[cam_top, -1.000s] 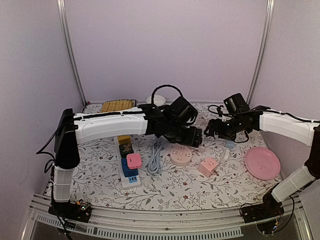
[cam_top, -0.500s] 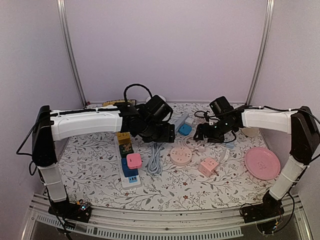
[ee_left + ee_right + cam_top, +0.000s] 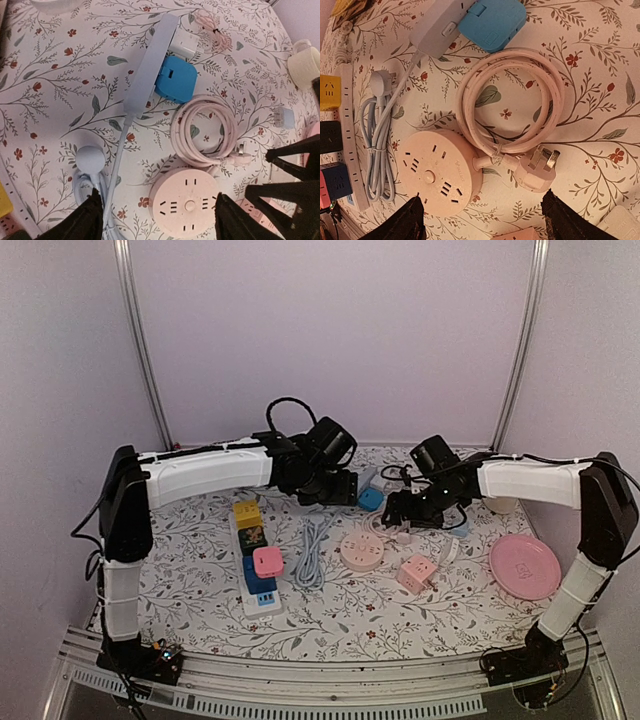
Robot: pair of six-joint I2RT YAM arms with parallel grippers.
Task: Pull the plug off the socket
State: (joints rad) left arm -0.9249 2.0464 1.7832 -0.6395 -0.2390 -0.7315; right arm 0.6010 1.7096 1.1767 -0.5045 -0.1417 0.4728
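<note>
Where the plug sits: the blue square plastic plug point(image 3: 175, 80) is seated in the side of the pale lavender plastic power strip point(image 3: 147, 70), far back on the floral-cloth table point(image 3: 45, 100), between the two arms.
Left gripper point(image 3: 157, 200): fingers spread wide and empty, with the plug ahead of them.
Right gripper point(image 3: 482, 200): also spread wide and empty, with the plug ahead at its view's top edge.
Strip axis: it runs away from the left fingers, and the plug juts sideways toward the right arm.
Nearer arm: both are close. The right probably suits pulling the plug while the left pins the strip.
</note>
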